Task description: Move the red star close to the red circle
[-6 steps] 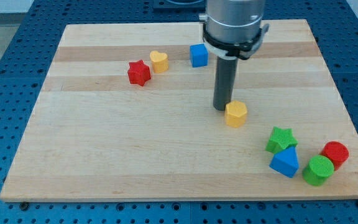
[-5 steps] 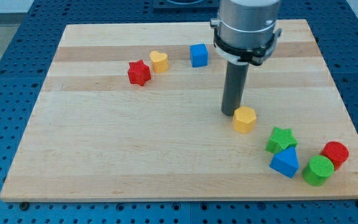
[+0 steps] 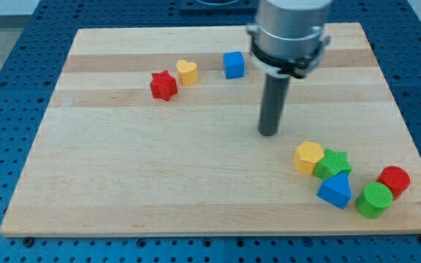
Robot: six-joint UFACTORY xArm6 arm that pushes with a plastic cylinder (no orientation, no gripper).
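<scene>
The red star (image 3: 164,85) lies on the wooden board (image 3: 159,175) at the upper left, next to a yellow heart (image 3: 187,72). The red circle (image 3: 394,181) stands at the lower right, touching a green circle (image 3: 374,200). My tip (image 3: 269,133) rests on the board near the middle, well right of and below the red star. It is a short gap up-left of the yellow hexagon (image 3: 308,157) and touches no block.
A blue cube (image 3: 233,64) sits near the view's top, left of the rod. The yellow hexagon touches a green star (image 3: 332,164), with a blue triangle (image 3: 335,191) just below it. A blue perforated table surrounds the board.
The yellow hexagon has slid down-right until it meets the green star. My tip pushed it that way, then drew back slightly up-left, off it. The red star has not moved.
</scene>
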